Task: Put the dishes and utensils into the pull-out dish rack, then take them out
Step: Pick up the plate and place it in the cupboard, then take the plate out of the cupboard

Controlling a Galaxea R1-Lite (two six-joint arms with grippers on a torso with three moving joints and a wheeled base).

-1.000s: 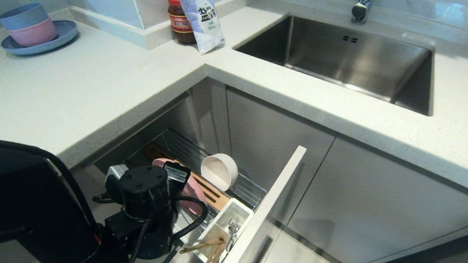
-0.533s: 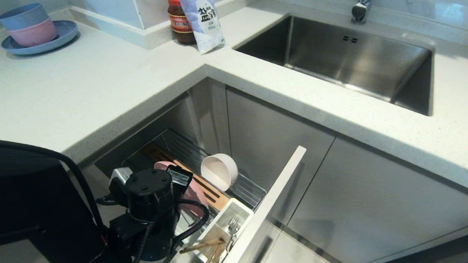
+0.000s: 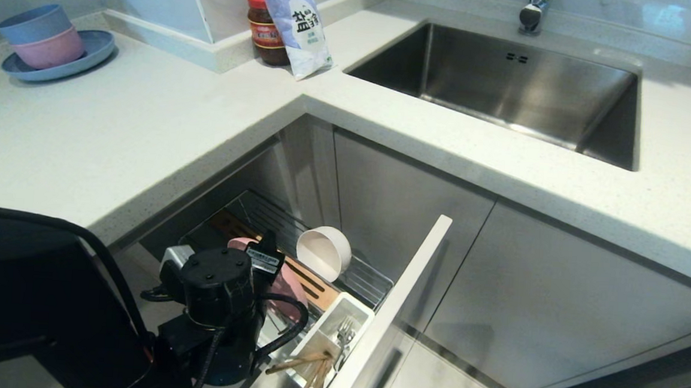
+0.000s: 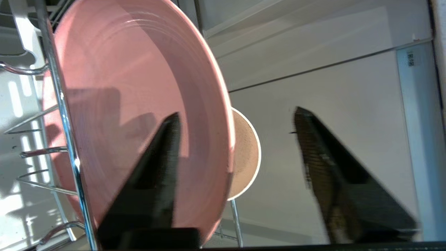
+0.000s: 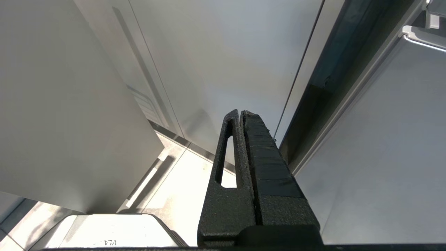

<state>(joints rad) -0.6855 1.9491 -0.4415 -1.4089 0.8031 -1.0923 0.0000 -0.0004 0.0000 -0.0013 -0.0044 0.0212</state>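
Pink plate (image 4: 132, 104) racked upright, bowl (image 3: 324, 252), fork (image 3: 346, 332), chopsticks (image 3: 311, 369) in; our left gripper (image 4: 237, 125) open astride plate rim; unloading remains.

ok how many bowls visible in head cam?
3. A blue bowl nested in a pink bowl, both on the blue plate on the counter's far left; an off-white bowl on its side in the pull-out dish rack.

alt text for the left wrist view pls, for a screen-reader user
The left gripper is open, its two dark fingers spread either side of the rim of a pink plate standing on edge between the chrome wires of the pull-out dish rack. Behind the plate shows part of an off-white bowl.
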